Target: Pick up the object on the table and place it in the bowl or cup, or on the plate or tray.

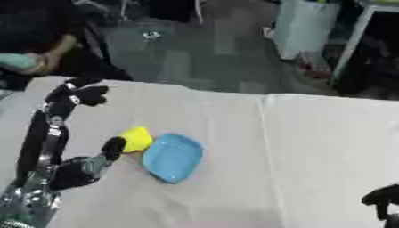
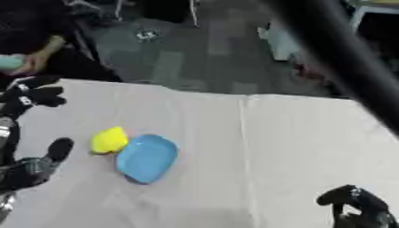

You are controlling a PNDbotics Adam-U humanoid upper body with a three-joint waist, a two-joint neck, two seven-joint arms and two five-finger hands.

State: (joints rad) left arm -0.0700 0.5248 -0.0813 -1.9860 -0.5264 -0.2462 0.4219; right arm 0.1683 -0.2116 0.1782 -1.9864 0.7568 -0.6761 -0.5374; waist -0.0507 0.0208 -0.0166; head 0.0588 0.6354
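Yellow object (image 1: 138, 138) lies on the table (image 1: 311, 147), touching the blue tray's (image 1: 173, 157) left rim. Left hand (image 1: 78, 133) open beside it, holding nothing. Right hand (image 2: 355, 202) low right; grip indeterminate.

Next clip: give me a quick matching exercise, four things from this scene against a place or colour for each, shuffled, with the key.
Things:
1. tray
2. small object
3. left hand
4. right hand

Descriptions:
A. yellow, beside the tray's left edge
B. lower right corner of the view
C. blue, lying on the white table
D. raised over the table's far left side

Pairs: 1-C, 2-A, 3-D, 4-B
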